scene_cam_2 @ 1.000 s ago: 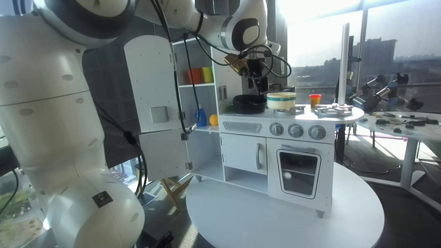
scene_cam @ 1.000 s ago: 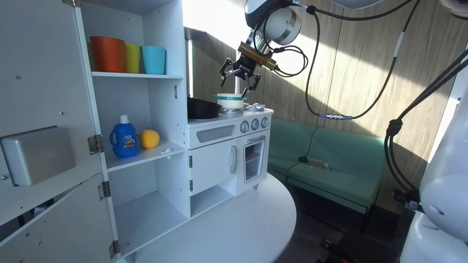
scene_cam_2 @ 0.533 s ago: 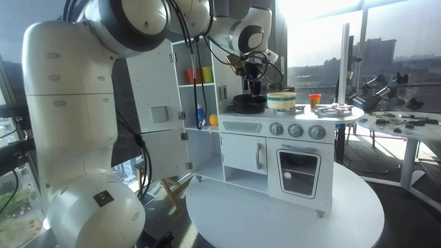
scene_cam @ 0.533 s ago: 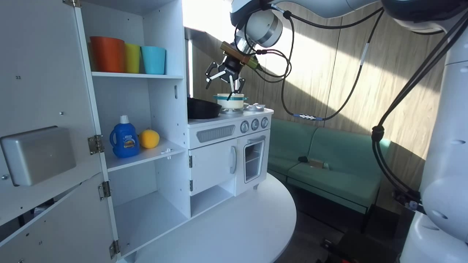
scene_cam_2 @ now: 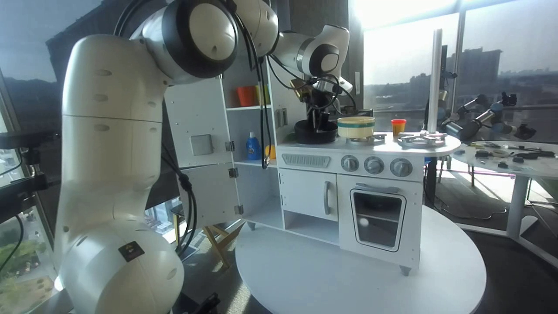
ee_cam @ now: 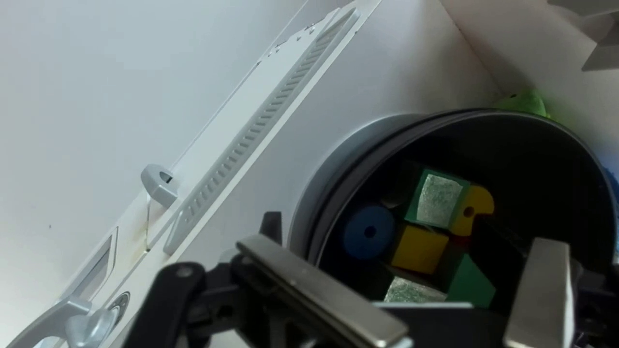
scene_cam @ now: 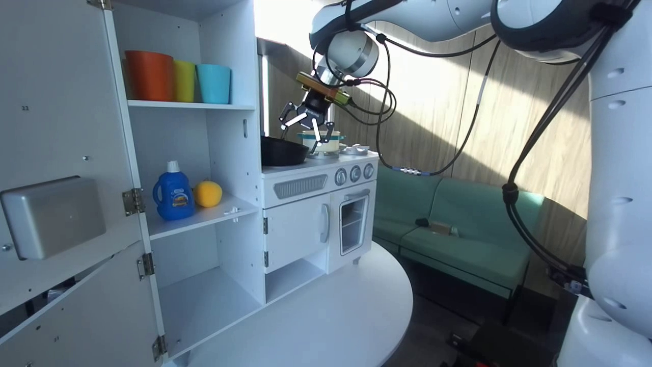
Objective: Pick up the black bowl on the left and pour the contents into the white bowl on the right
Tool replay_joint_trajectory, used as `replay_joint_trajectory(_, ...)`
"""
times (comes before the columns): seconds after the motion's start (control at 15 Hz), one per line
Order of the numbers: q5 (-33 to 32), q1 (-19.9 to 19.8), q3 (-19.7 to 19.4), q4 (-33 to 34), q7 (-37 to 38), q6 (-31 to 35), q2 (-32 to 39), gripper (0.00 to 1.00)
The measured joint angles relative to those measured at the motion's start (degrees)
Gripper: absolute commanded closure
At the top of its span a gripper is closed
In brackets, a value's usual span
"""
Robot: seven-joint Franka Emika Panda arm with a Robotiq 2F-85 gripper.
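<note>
from my end, the jaws of the gripper stand wide apart at the rim of the black bowl: in the wrist view one finger is outside the bowl, over the counter, and the opposite finger is above the inside, with part of the rim in the gap between them. whether either one touches the bowl i cannot tell. down in it i make out blocks, among them a blue disc, a yellow block and a green piece; some of the rest is too dark to read. my arm stands tall, bends over at the top and reaches across to the toy stove, its far end low and the gripper aimed downward, at a slant in an exterior view. the black bowl sits upright on the counter; near it the white bowl stands upright on a burner, with an orange tub farther along. the stove is on a round white table. beside it, cupboard shelves bear an orange cup, a yellow cup, a light blue cup and, lower, a blue bottle and a ball. beyond are a green sofa, a wooden wall and a big bright window.
</note>
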Motion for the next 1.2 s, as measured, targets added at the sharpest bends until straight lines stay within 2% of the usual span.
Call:
replay_joint_trajectory(0.53, 0.0, 0.1, -0.1, 2.2, 0.3, -2.6, 1.6, 0.88)
replay_joint_trajectory(0.8, 0.0, -0.3, -0.1, 2.2, 0.4, -3.1, 1.6, 0.96)
replay_joint_trajectory(0.87, 0.0, -0.4, -0.3, 2.4, 0.5, -3.0, 1.7, 0.92)
replay_joint_trajectory(1.2, 0.0, -0.7, -0.5, 3.3, 0.6, -3.1, 1.7, 0.9)
